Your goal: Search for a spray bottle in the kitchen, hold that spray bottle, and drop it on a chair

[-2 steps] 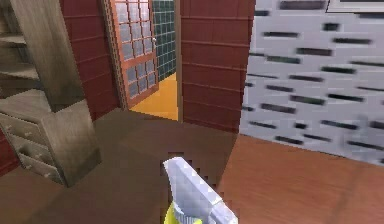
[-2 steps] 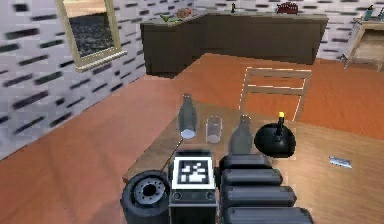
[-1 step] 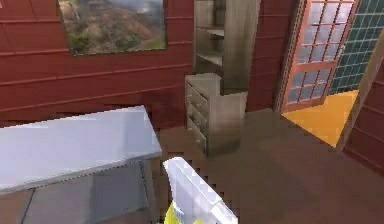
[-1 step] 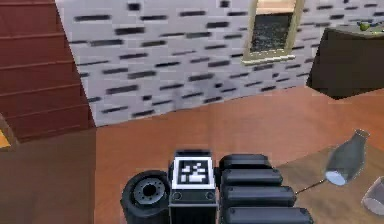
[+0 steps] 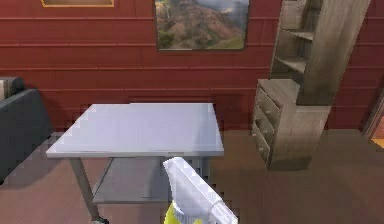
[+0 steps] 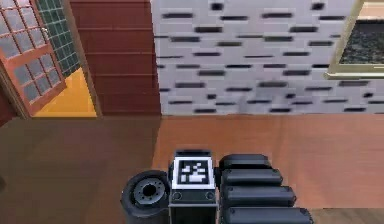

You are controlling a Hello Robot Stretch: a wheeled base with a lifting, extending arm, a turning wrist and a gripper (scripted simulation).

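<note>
1. Spray bottle, white trigger head on a yellow body, is lowest in the forward view. The bottom edge cuts it off, so I can't tell what carries it.
2. Just behind the bottle is a grey metal bench with a lower shelf. The bottle's head overlaps that shelf and the bench's near right leg.
3. Dark seat is at the forward view's left edge, beside the bench.
4. Wooden cabinet with drawers and open shelves above stands right of the bench, against the red plank wall.
5. Landscape painting hangs on that wall above the bench.
6. In the arm side view, the dark arm is at the bottom edge, with a white marker square at its end.
7. The claw is a round dark body left of the marker. Its far end isn't made out, so I cannot tell how wide it is or whether it has hold of anything.
8. Wood floor lies beyond the arm, then a patterned white wall.
9. Glazed door is at upper left, and a window at upper right.
</note>
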